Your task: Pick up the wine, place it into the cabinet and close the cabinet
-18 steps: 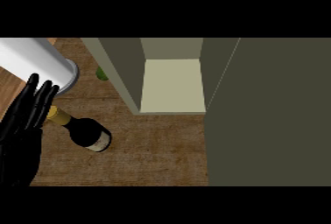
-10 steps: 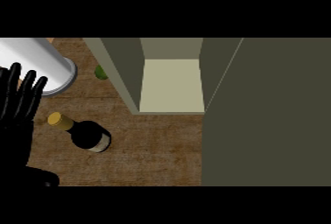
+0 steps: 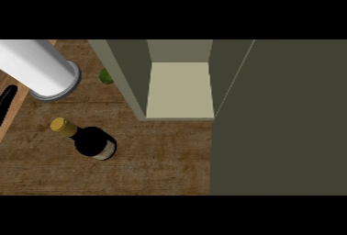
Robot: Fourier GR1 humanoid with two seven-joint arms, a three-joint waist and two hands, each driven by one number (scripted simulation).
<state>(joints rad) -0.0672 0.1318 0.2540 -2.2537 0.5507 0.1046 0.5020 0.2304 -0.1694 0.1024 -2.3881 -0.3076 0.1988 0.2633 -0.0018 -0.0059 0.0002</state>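
Wine [image 3: 88, 139]: a dark bottle with a gold cap, standing on the counter [image 3: 156, 156] at the near left, seen from above. Nothing touches it.
Cabinet [image 3: 180, 89]: open, at the far centre, with a pale bare shelf inside. Its dark door [image 3: 281, 119] fills the right side of the view.
Left hand [image 3: 7, 103]: only a sliver of black shows at the left edge, apart from the bottle. Whether its fingers are open or curled cannot be told, and it holds nothing that can be seen.
Right hand: not in view.
Other object: a white cylinder across the far left corner.
Green thing [image 3: 106, 76]: small, partly hidden behind the cabinet's left wall.
Task stage: the bottle is not yet picked up; every step remains.
Risk: the bottle looks tall and narrow, so a sideways knock from a reaching hand could tip it.
Risk: the cabinet's left wall stands between bottle and shelf; a low carry could strike it.
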